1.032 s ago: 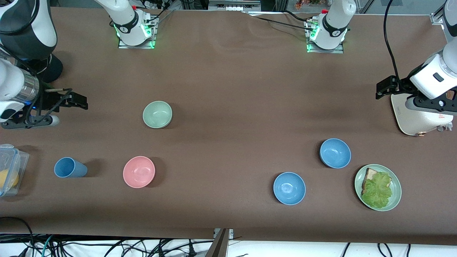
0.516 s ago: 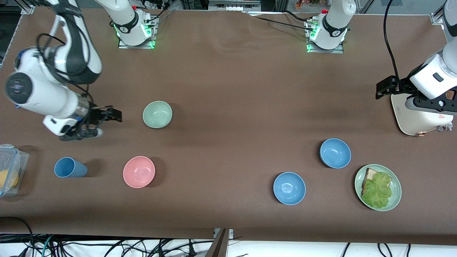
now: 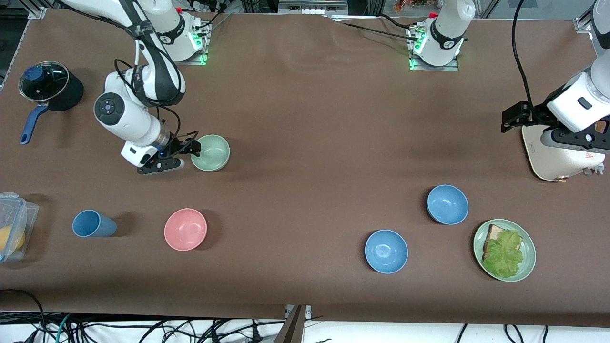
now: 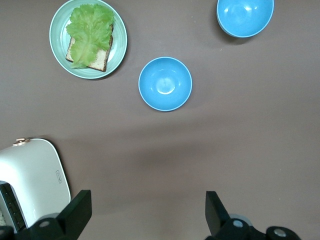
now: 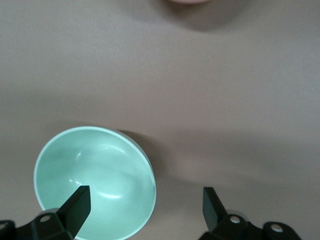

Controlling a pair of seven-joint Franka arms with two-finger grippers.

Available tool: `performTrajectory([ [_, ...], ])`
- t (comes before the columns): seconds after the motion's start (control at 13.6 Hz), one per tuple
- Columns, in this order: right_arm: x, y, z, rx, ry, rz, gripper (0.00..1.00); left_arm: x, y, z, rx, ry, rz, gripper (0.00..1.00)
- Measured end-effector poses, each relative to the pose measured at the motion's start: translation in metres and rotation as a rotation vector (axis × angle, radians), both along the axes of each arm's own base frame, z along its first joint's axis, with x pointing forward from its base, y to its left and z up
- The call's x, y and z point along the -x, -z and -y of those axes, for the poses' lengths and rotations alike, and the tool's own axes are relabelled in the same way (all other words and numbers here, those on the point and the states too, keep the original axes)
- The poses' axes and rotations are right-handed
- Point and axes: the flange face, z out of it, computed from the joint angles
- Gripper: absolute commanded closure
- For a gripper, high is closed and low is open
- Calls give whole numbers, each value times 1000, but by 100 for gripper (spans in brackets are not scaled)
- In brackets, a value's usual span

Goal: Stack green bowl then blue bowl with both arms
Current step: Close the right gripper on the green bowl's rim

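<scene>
At the right arm's end of the table, my right gripper (image 3: 190,148) hangs just over the rim of the small round matte sage-green bowl (image 3: 210,152), on the side of the bowl toward that end. Its fingers are spread wide and hold nothing. In the right wrist view one finger (image 5: 75,206) shows over the bowl's hollow and the other over bare brown table cover (image 3: 305,119), so the rim wall (image 5: 150,192) lies between them. I cannot tell whether either finger touches the bowl.

The relation that governs the coming move is this: the rim is bracketed by the fingers, with the bulk of the green bowl lying toward the middle of the table from my gripper. A round bowl has no long axis, so in my judgement a descent and closure on the rim should suffice for the pick.

The green bowl stands upright and empty, farther from the front camera than the small round matte pink bowl (image 3: 185,229).

My left gripper (image 3: 517,115) waits, fingers wide and empty, at the left arm's end of the table, beside the white toaster (image 3: 553,159). Two small round matte sky-blue bowls lie in its reach: one (image 3: 447,204) near the flat green plate of bread and lettuce (image 3: 504,250), the second (image 3: 386,251) nearer to the front camera. The left arm is the nearer arm for either. Both are well apart from the green bowl; no stacking is yet done.
</scene>
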Motion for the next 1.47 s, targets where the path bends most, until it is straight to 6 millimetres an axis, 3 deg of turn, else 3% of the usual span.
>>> performTrajectory([
  [0.15, 5, 6, 1, 1, 1, 2, 7, 0, 0, 0, 0, 0, 0, 0],
  [0.44, 15, 28, 4, 2, 5, 12, 38, 0, 0, 1, 0, 1, 0, 0],
  [0.59, 16, 39, 4, 3, 7, 9, 47, 0, 0, 1, 0, 1, 0, 0],
  [0.96, 17, 51, 5, 3, 8, 4, 100, 0, 0, 2, 0, 3, 0, 0],
  [1.25, 15, 46, -3, -3, -2, 15, 100, 0, 0, 2, 0, 3, 1, 0],
  [1.33, 12, 41, -11, -9, -5, 22, 100, 0, -1, 2, 0, 3, 2, 0],
  [1.47, -1, 16, -46, -27, 21, 9, 100, -1, -5, 2, 1, 4, 11, 0],
])
